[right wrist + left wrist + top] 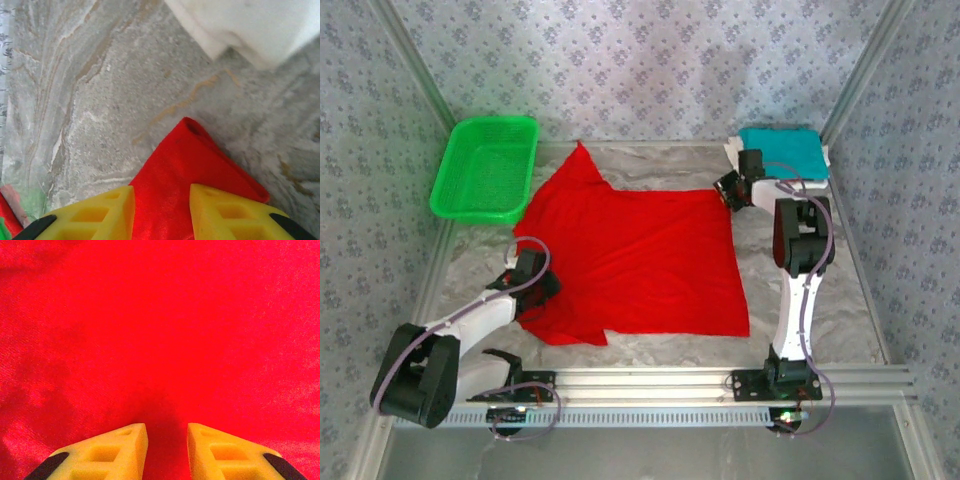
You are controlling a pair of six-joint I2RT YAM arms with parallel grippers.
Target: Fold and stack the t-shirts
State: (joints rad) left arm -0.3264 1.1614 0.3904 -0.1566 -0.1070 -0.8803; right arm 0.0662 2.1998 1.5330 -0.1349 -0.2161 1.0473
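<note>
The soft, matte red t-shirt (640,260) lies spread but rumpled on the grey marbled table (90,100), with the left gripper (167,432) slightly parted over its left side, clamping nothing, and the right gripper (162,195) likewise part-open astride its folded far-right corner, near the folded teal t-shirt (782,152) stacked on the whitish t-shirt (260,25).

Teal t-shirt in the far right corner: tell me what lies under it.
Whitish cloth pokes out from under the teal t-shirt on its left and right sides. The teal cloth covers the rest, so its full shape is hidden.
</note>
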